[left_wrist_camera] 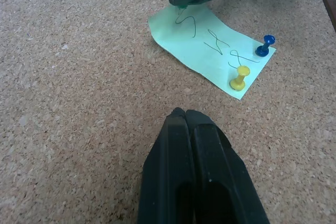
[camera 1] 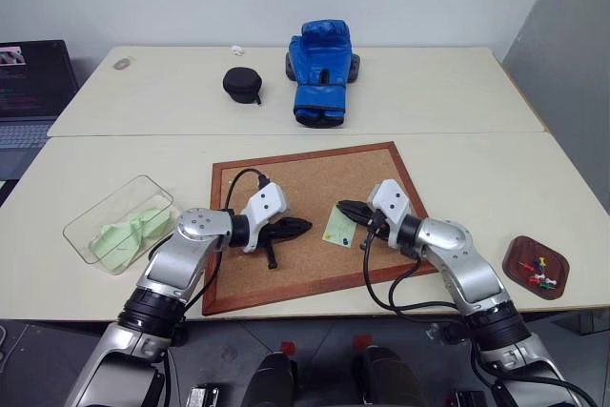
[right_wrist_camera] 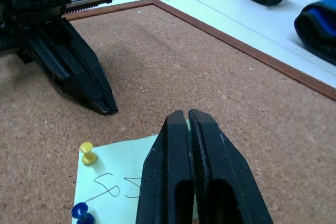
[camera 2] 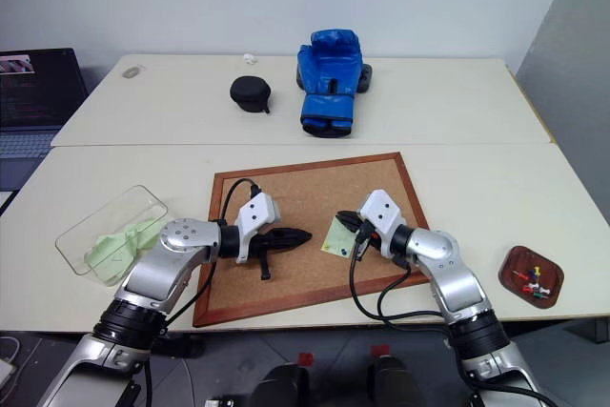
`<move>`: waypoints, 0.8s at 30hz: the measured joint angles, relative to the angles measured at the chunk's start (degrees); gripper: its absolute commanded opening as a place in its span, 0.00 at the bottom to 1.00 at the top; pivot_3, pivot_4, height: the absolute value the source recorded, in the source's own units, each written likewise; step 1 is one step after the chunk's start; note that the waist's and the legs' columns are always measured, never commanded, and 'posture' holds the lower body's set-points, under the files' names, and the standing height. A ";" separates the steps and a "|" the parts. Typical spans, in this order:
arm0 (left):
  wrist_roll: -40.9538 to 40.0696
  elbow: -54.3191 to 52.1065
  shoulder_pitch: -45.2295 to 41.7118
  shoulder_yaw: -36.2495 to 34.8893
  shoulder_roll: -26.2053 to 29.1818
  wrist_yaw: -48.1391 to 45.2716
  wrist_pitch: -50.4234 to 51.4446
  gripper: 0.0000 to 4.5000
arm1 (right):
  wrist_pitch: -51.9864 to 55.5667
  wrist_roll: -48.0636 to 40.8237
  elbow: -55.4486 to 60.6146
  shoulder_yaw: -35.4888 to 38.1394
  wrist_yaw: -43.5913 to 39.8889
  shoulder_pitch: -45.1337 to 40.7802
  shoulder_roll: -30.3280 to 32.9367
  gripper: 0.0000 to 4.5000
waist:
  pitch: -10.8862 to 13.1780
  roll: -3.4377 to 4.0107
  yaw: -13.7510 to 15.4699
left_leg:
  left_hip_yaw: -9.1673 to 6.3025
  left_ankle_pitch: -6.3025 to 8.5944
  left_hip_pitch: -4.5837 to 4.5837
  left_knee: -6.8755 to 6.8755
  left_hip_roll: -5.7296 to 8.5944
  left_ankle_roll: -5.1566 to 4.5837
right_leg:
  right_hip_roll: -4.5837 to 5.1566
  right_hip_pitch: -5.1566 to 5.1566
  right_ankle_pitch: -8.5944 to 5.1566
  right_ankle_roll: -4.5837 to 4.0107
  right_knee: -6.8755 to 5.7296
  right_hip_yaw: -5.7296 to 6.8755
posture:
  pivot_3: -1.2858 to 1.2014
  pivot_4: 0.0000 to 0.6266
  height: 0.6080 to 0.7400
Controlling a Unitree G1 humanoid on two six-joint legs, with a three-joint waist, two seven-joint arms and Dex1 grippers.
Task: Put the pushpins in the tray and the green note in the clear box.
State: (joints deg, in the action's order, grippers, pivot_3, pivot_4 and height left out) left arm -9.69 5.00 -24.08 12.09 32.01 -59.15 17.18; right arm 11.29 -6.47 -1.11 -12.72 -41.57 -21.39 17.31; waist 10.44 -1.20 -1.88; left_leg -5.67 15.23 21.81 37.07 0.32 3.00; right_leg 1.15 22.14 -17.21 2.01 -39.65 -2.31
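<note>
The green note [camera 1: 337, 228] lies flat on the corkboard [camera 1: 305, 178], with a yellow pushpin [left_wrist_camera: 239, 78] and a blue pushpin [left_wrist_camera: 264, 47] stuck through one end. My right gripper [camera 1: 339, 206] is shut, its tip just above the note's other end. A small dark-green speck shows right under that tip; I cannot tell whether it is a pin or whether it is held. My left gripper [camera 1: 307, 227] is shut and empty, low over the cork, a little left of the note. The tray [camera 1: 522, 253] holds several pushpins [camera 1: 541, 272]. The clear box [camera 1: 143, 188] stands at the left.
A crumpled pale-green paper wad [camera 1: 129, 231] lies inside the clear box. On the far table are a blue boxing glove [camera 1: 321, 71] and a black zip case [camera 1: 242, 84]. A laptop [camera 1: 29, 92] sits beyond the left edge. The corkboard's raised wooden frame rings both grippers.
</note>
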 measured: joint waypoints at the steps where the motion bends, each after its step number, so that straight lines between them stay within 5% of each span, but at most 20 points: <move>1: 0.00 0.00 0.00 0.00 0.00 0.00 0.00 0.00 | 0.82 -0.49 0.17 0.33 0.24 -0.02 -0.15 0.01 | 0.00 0.00 0.00 | 0.00 0.00 0.00 0.00 0.00 0.00 | 0.00 0.00 0.00 0.00 0.00 0.00 | 0.52 0.24 1.00; 24: 0.00 -0.07 0.01 0.00 0.00 0.09 0.11 0.00 | 10.72 -6.20 0.88 2.96 1.61 -1.64 -0.83 0.01 | 0.00 0.00 -0.01 | 0.00 0.00 0.00 0.00 0.00 0.00 | 0.00 0.01 0.00 0.00 0.00 0.00 | 0.52 0.24 1.00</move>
State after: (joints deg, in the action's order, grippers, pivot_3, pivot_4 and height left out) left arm -9.69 4.94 -24.07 12.09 32.01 -59.06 17.29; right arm 22.01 -12.67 -0.23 -9.76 -39.95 -23.03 16.48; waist 10.44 -1.20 -1.89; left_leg -5.66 15.23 21.81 37.07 0.32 3.00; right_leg 1.15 22.14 -17.21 2.01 -39.65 -2.32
